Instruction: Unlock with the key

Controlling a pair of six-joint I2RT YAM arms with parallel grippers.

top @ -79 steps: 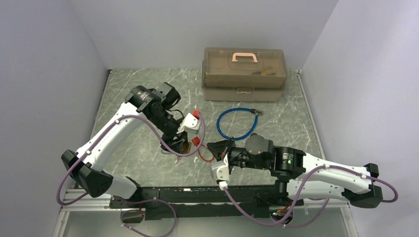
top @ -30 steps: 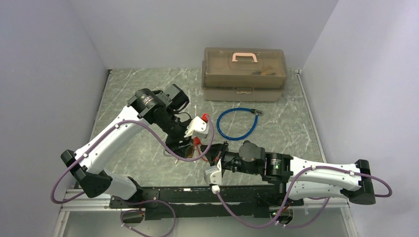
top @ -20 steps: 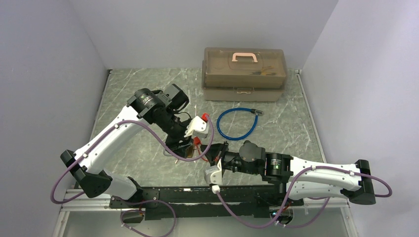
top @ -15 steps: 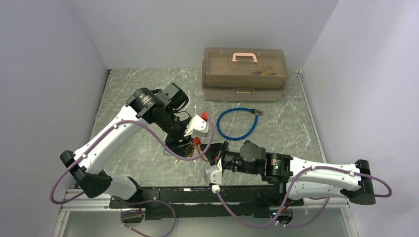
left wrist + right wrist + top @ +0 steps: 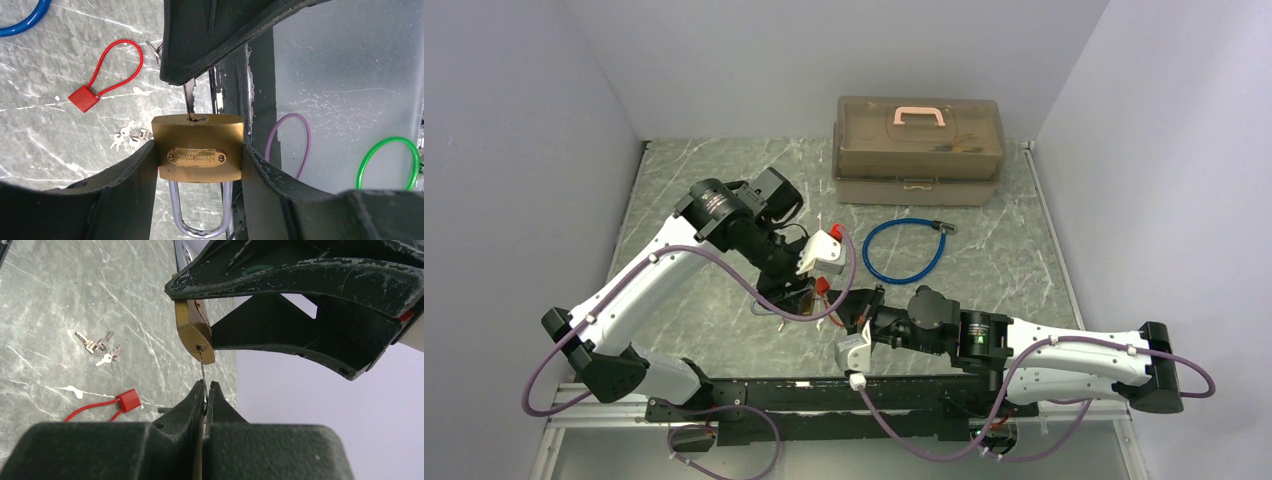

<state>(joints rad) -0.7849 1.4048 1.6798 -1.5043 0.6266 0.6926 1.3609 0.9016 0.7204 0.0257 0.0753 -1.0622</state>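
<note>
Since the earlier top view, your right arm has barely moved, still meeting the left arm over the near middle of the table [image 5: 704,200], and the left wrist has shifted slightly. The left gripper [image 5: 198,167] is clamped on the flanks of the brass padlock [image 5: 198,137], held above the table with the keyhole [image 5: 196,119] facing the right arm and the shackle [image 5: 200,210] pointing away, both legs apparently still seated. The right gripper [image 5: 205,387] is pinched tight on the key [image 5: 201,371], whose tip sits at the keyhole; how deep it has entered is not clear. The step in hand is therefore insertion, and the lock reads as not yet opened. Next, you likely need to push the key straight along the keyway until it seats, then rotate the right wrist while the left grip resists the twist. A red cable lock [image 5: 82,98] and spare keys [image 5: 127,138] lie below on the table.
</note>
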